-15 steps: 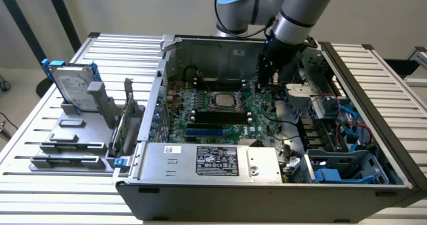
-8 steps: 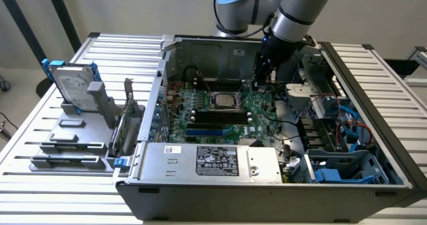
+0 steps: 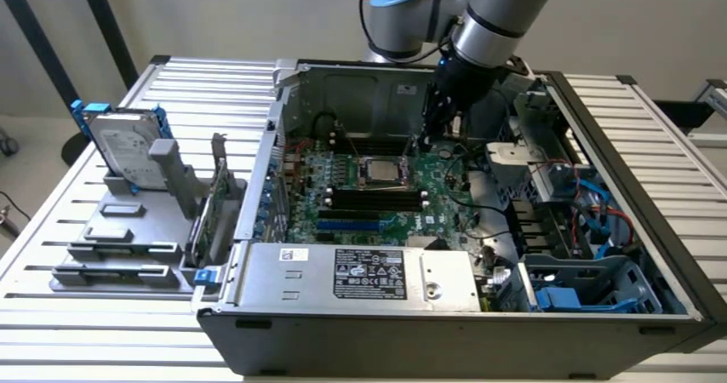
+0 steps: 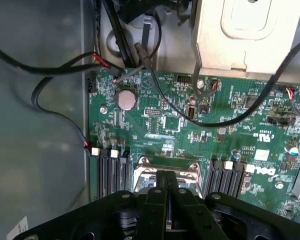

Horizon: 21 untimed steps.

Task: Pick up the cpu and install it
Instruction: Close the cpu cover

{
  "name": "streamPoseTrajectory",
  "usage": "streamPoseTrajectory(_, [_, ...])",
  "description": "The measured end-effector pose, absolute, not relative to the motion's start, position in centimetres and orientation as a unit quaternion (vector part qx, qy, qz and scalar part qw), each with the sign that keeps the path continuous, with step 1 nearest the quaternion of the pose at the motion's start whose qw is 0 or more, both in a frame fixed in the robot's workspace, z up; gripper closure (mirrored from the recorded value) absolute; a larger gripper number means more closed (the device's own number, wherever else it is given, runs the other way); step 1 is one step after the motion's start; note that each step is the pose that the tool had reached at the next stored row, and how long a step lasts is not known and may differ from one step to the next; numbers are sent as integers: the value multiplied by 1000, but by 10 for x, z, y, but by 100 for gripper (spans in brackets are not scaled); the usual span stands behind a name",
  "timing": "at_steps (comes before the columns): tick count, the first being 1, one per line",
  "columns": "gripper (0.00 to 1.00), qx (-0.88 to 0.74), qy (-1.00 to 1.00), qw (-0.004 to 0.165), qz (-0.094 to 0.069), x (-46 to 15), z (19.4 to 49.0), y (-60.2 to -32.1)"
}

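My gripper hangs inside the open computer case, low over the green motherboard and just beyond the square metal socket frame. In the wrist view its black fingers are pressed together, so the gripper is shut with nothing between them, and the socket frame lies right under the tips. A small pale silver-grey flat square, the cpu as far as I can tell, sits in the socket frame inside the case, close to the gripper.
A silver hard drive in a blue frame stands upright on the holder. Black memory slots sit in front of the socket. Loose black cables cross the board. The power supply and drive cages crowd the case.
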<state>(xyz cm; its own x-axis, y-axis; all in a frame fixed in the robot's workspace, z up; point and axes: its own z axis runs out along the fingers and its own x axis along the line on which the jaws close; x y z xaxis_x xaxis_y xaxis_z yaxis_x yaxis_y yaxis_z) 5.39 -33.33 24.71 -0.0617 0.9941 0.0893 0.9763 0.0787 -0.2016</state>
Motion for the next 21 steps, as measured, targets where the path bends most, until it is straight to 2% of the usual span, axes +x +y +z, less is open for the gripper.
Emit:
streamPoseTrajectory(15, [89, -665, -738, 106, 49, 28, 247, -333])
streamPoseTrajectory(21, [89, -660, -739, 121, 60, 22, 247, -333])
